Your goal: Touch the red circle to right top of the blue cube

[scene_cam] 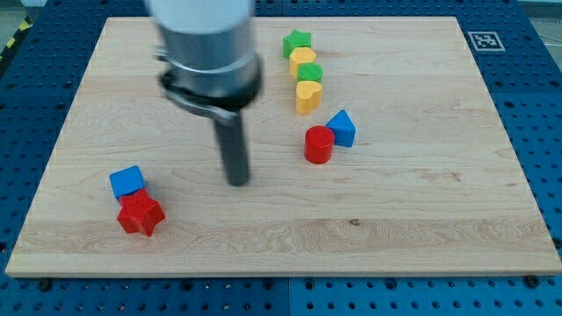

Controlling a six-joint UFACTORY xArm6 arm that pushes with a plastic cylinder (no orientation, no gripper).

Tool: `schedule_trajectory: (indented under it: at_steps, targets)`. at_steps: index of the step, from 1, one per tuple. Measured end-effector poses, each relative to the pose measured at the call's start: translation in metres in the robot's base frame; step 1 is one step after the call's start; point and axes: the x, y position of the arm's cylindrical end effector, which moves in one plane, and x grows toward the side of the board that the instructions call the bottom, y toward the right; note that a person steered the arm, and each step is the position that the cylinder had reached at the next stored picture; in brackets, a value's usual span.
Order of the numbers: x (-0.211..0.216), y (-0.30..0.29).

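The red circle [319, 145] is a short red cylinder right of the board's centre. It touches a blue triangular block [342, 128] at its upper right. The blue cube [127, 182] lies at the lower left, touching a red star [140, 213] just below it. My tip [237, 182] rests on the board between the two groups, well left of the red circle and to the right of the blue cube, touching neither.
A column of blocks stands near the view's top centre: a green star [297, 41], a yellow block [304, 59], a green block [310, 73] and a yellow heart [307, 96]. The wooden board [421, 202] lies on a blue perforated table.
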Motion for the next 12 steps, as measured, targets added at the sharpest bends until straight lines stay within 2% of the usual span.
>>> schedule_trajectory:
  at_steps: [1, 2, 3, 5, 6, 8, 10, 12]
  targets:
    - [0.032, 0.081]
    - [-0.002, 0.149]
    - [-0.046, 0.15]
    - [-0.058, 0.004]
    - [-0.058, -0.028]
    - [-0.075, -0.001]
    - [-0.072, -0.067]
    - [-0.07, -0.081]
